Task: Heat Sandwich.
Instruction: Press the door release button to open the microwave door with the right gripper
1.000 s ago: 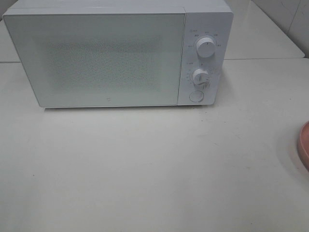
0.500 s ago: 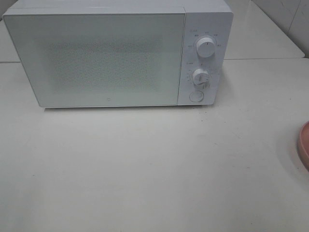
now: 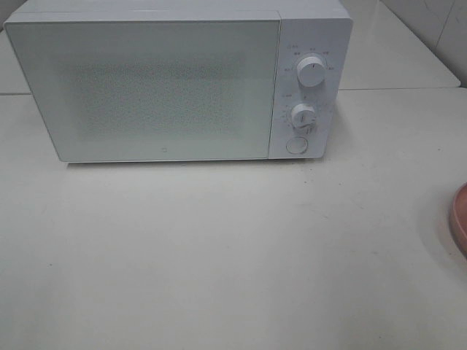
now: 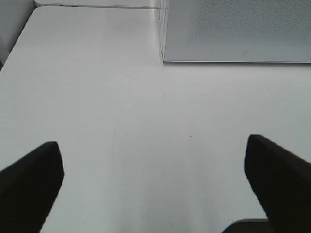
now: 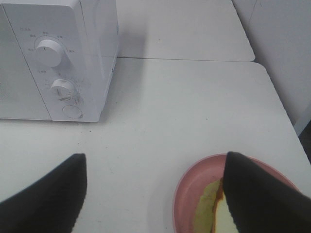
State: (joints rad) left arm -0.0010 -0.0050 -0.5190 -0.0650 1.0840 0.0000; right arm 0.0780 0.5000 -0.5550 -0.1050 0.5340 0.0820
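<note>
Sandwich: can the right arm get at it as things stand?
Probably yes. The right gripper is open close to the pink plate, the sandwich lies uncovered on it, and nothing stands between.

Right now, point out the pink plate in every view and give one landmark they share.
Exterior high: pink plate, cropped at the right edge, right of the microwave.
Left wrist: not in it.
Right wrist: the plate, with the sandwich on it, partly behind the right gripper.
Shared landmark: the white microwave.
</note>
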